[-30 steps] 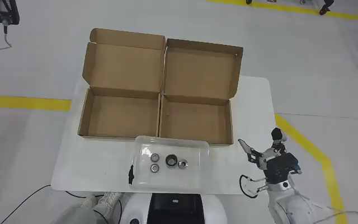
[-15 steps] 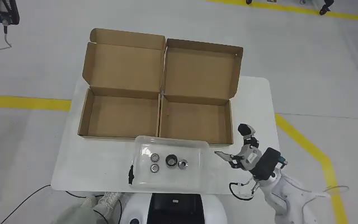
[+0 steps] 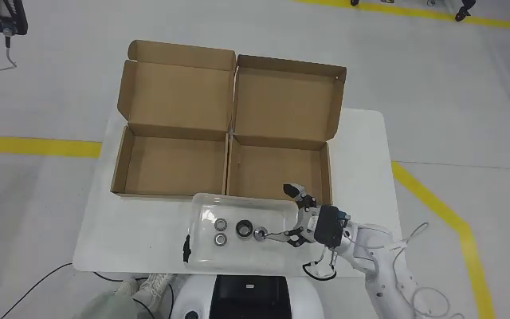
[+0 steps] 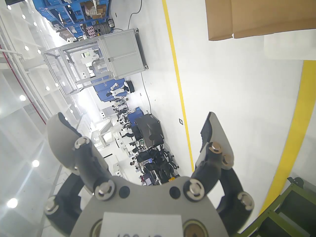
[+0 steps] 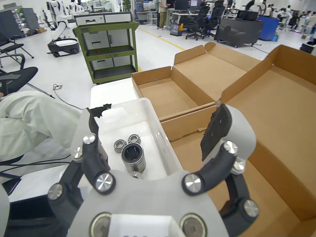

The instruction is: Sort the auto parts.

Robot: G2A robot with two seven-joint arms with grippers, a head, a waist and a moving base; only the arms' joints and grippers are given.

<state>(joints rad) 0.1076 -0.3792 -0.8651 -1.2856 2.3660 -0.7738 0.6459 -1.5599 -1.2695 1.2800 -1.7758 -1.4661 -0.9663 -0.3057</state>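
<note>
Place: robotics lab in an open workshop hall.
Floor: white, marked with yellow lines [image 4: 176,75].
Beyond the right gripper [image 5: 155,118]: green cart [image 5: 108,52], office chairs [image 5: 203,24] at desks, another white robot [image 5: 64,43].

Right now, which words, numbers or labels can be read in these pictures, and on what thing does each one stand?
Left label, on the left gripper's base: cut off at the picture's edge, not readable.
Right label, on the right gripper's base: cut off too, not readable.
Cardboard boxes, clear tray, metal parts: no print seen.
</note>
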